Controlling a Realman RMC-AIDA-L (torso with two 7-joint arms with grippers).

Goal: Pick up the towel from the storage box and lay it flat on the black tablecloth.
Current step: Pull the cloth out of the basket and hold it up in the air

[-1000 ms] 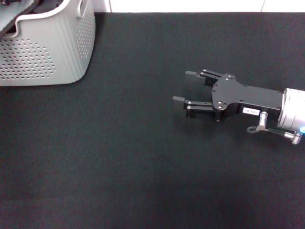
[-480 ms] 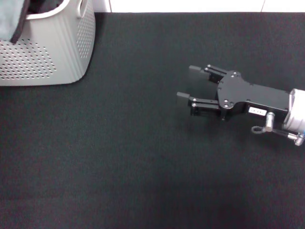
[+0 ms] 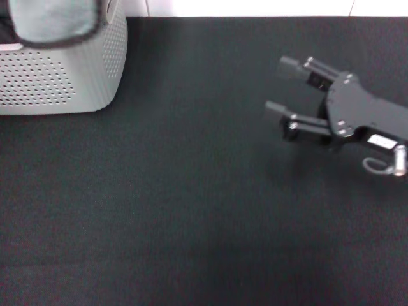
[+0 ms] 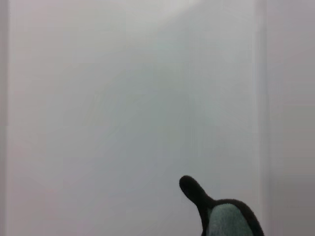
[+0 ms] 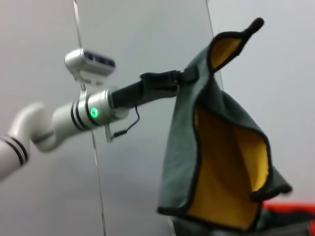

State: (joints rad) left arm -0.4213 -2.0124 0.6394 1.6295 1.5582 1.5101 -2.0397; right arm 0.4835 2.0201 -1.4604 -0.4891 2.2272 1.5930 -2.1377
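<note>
Very large matte black tablecloth, spread to the right of and in front of the light grey perforated plastic storage box, bare wherever visible, so room enough for the lay; far edges cut off on three sides. Box itself only partly in the head view, its inside hidden, so no telling whether anything else lies in it. Directly above the box, lifted out of it: squarish soft orange-yellow and grey towel with thin dark edging, hanging folded on itself from a single upper corner, lower hem close over the box rim. Pinched shut on that corner: left gripper, seen only from the right wrist view, fingers too small to judge how deep the bite is. Likely trouble: a shallow corner hold slipping during the carry and dropping the towel back into the box; the hanging hem catching on the box rim; with one corner held, the cloth landing bunched or doubled rather than flat. Well to the right of the box, high over the tablecloth: right gripper, jaws wide apart and empty, probably needed for a second corner. Small red shape below the towel, unidentifiable. White tag not visible.
</note>
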